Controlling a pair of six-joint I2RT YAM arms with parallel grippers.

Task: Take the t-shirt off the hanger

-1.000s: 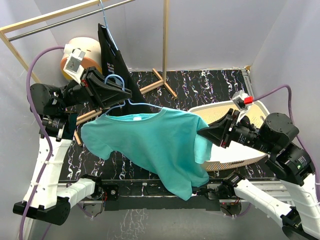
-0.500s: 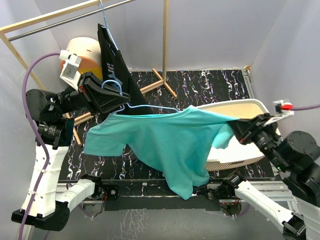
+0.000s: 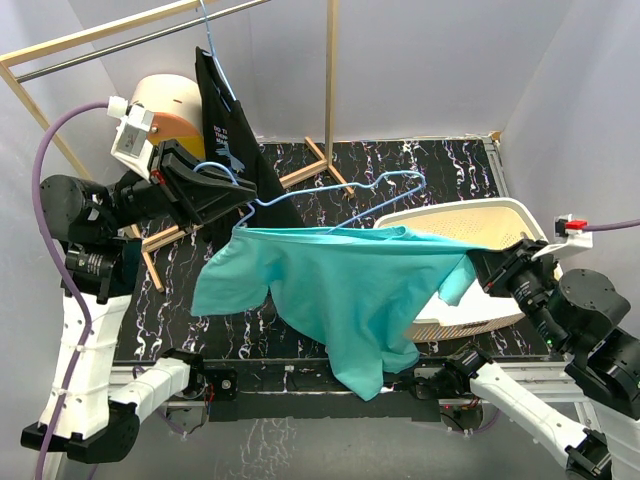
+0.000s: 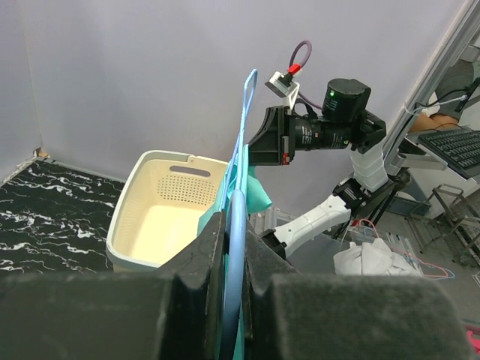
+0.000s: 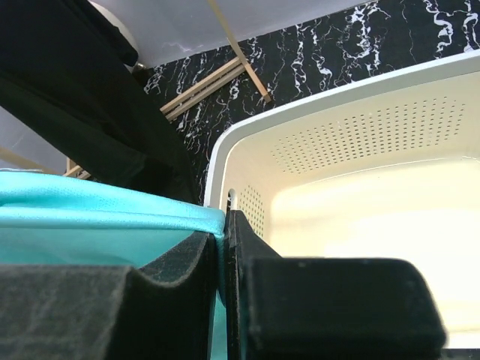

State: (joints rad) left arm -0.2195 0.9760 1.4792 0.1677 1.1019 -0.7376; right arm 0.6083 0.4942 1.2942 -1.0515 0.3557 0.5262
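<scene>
on the left, my left claw (image 3: 240, 203) is clamped on the hanger (image 4: 237, 225), near its hook, holding it up over the bench (image 3: 400, 160). the wrist view shows the blue wire pinched between the two fingers. the hanger's far arm pokes out bare to the right, so that shoulder looks free. the shirt (image 3: 340, 280) is stretched in mid-air between the two claws. its left corner is bunched just under the left claw, and i can't tell whether it is caught on the near arm of the wire. its body sags toward the front edge. on the right, my right claw (image 3: 478, 265) is closed on the shirt's edge, with teal cloth nipped between the fingers just in front of the basket (image 5: 352, 142).

i judge we are mid pull-off, with one side done. next i'd pull the right claw further right and a bit down while holding the hanger firm, so the last shoulder slips off. then the shirt can drop toward the basket.
</scene>
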